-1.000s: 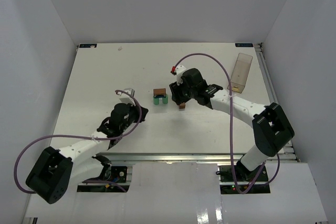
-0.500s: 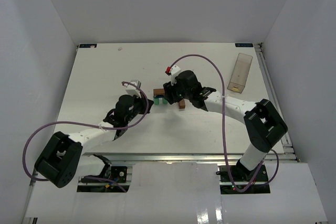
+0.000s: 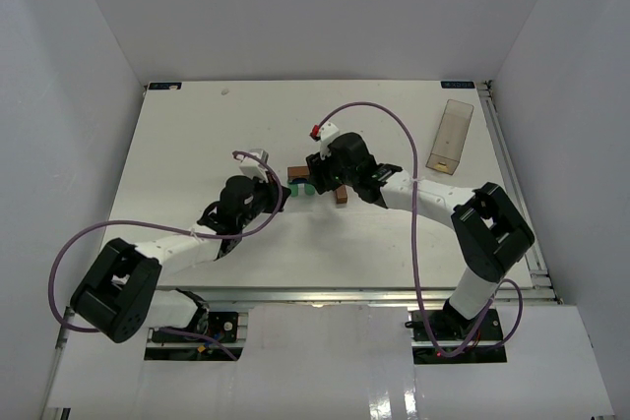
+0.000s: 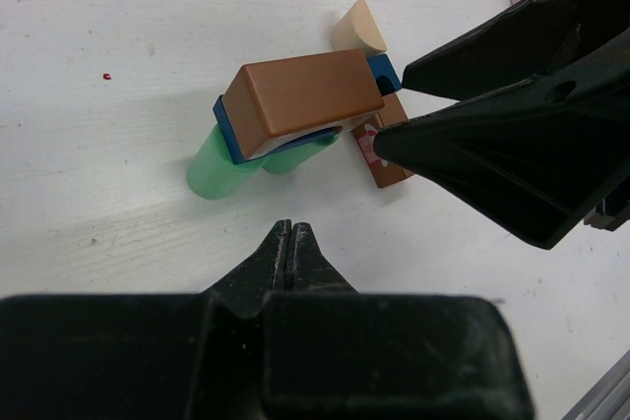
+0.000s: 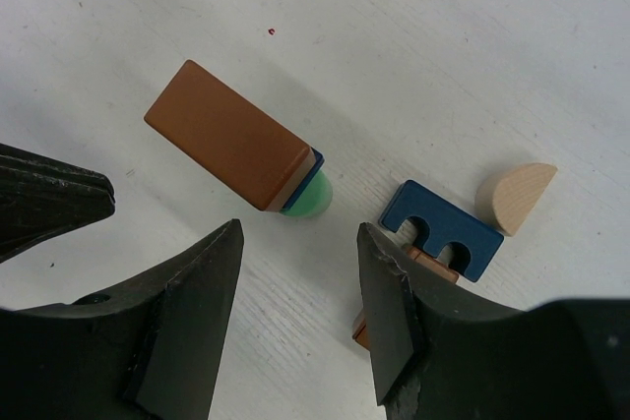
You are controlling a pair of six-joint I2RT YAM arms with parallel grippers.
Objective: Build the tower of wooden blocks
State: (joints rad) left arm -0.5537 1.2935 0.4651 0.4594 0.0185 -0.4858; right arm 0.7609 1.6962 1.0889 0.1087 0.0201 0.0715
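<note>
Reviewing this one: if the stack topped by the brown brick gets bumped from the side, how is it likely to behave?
It would likely topple: the brown brick and blue piece seem to rest loose on two narrow green cylinders. The blocks look like rigid wood, so they should shift whole rather than flex. A freed cylinder would probably roll.

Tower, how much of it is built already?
Done: the green cylinders stand with a blue piece and the brown brick stacked on top. In hand: nothing; the right gripper is open and empty beside them, the left gripper shut. Left: the blue arch, tan half-round and small brown block lie on the table.
</note>
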